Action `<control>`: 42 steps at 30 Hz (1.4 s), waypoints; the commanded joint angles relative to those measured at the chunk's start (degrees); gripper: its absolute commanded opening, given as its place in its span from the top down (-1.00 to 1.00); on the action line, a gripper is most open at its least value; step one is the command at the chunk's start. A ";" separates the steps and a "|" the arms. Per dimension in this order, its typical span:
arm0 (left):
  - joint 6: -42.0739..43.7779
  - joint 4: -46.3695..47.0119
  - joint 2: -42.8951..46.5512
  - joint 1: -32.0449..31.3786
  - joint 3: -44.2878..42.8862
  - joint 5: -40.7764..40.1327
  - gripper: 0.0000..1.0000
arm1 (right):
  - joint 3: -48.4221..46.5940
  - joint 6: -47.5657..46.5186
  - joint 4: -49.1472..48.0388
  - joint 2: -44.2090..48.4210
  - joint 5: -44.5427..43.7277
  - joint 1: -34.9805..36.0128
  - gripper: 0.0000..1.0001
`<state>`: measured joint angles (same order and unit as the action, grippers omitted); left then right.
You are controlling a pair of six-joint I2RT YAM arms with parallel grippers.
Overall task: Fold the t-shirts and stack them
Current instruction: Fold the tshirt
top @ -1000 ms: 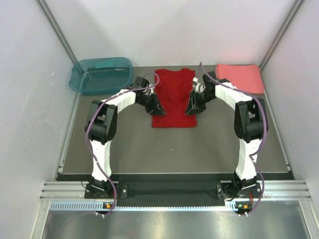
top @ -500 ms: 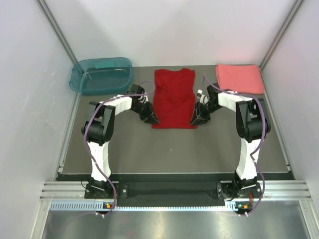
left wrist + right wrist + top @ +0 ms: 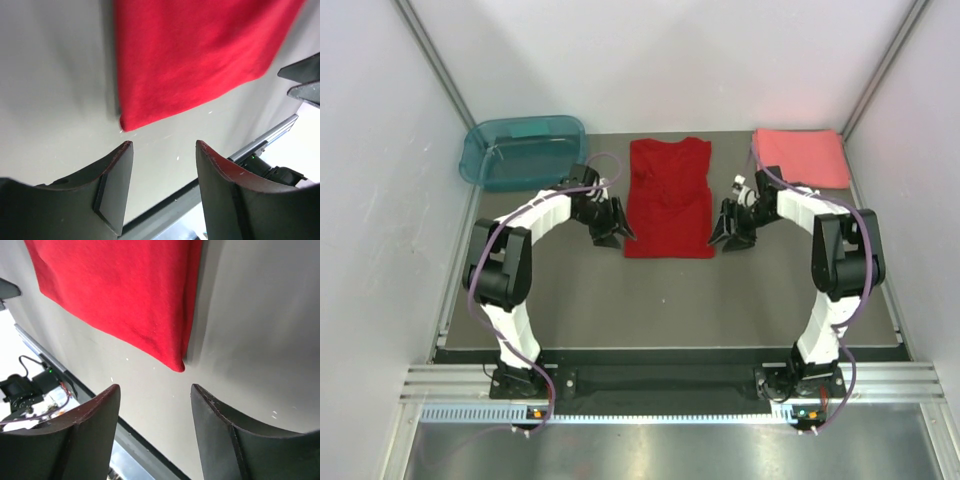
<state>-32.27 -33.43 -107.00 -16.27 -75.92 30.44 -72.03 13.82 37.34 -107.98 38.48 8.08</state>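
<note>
Flanking the red shirt (image 3: 668, 198), both grippers stand with jaws spread wide and nothing between them. The shirt lies flat as a long rectangle toward 12 o'clock on the table (image 3: 620, 300). The left gripper (image 3: 617, 235) sits just off the shirt's 8 o'clock corner, and the right gripper (image 3: 720, 238) just off its 4 o'clock corner. Neither touches the cloth. From each wrist, a hem corner shows just past the open fingers (image 3: 116, 187). The coral shirt (image 3: 801, 157) rests as a neat folded rectangle at 1 o'clock, apart from the red one. A teal tub (image 3: 524, 150) sits at 11 o'clock.
</note>
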 commanded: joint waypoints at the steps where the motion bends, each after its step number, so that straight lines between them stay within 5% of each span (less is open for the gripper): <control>1: -2.97 1.34 -0.66 0.36 2.62 0.86 -0.15 | 3.46 1.46 -5.24 0.06 3.35 0.01 -0.18; 18: -8.86 6.10 -8.48 0.36 4.03 -0.02 -0.01 | 5.59 9.55 -15.37 -5.30 4.06 0.27 -0.01; 21: -8.60 6.54 -9.80 0.36 2.80 0.41 0.16 | 4.88 9.82 -15.28 -6.01 4.50 0.36 0.13; 26: -6.75 4.87 -11.39 0.19 1.91 1.12 1.00 | 5.49 9.47 -15.28 -6.45 4.41 0.54 0.75; 28: -5.96 4.86 -10.34 0.10 4.01 0.51 1.00 | 6.72 9.12 -14.84 -5.14 3.54 0.62 1.00; 42: -7.53 4.87 15.41 -10.70 29.33 -1.17 1.00 | 28.86 5.07 -10.01 17.08 1.34 2.38 1.00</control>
<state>-38.96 -26.41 -97.32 -24.53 -50.09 30.26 -46.65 21.28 25.85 -96.99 41.19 9.80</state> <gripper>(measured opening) 0.026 0.017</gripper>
